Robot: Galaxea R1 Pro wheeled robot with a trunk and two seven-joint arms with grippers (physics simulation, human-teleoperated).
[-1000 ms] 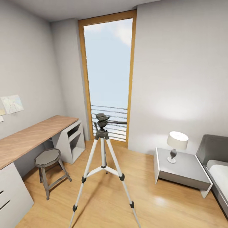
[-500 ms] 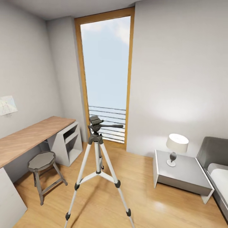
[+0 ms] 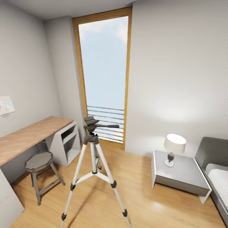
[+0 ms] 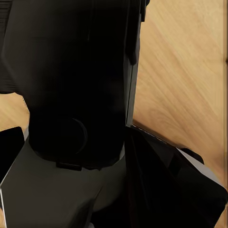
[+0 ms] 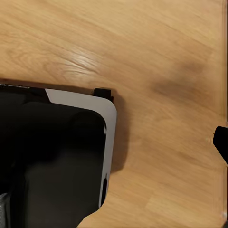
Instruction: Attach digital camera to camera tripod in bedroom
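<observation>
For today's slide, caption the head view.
Tripod stands before a tall window, between desk and bedside table.

This is a home bedroom: pale grey walls, a light wood floor [image 3: 142,196] and a grey bed [image 3: 215,171] at the right edge beside a low nightstand [image 3: 180,175] bearing a lamp [image 3: 174,147]. A wood-topped desk [image 3: 28,136] with a stool [image 3: 39,161] lines the left, and a tall wood-framed window [image 3: 103,76] fills the centre.

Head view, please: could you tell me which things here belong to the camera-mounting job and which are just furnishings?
For the job:
- tripod, standing on the wood floor, its head bare

Just furnishings:
- stool
- desk
- lamp on the side table
- bed
- window
</observation>
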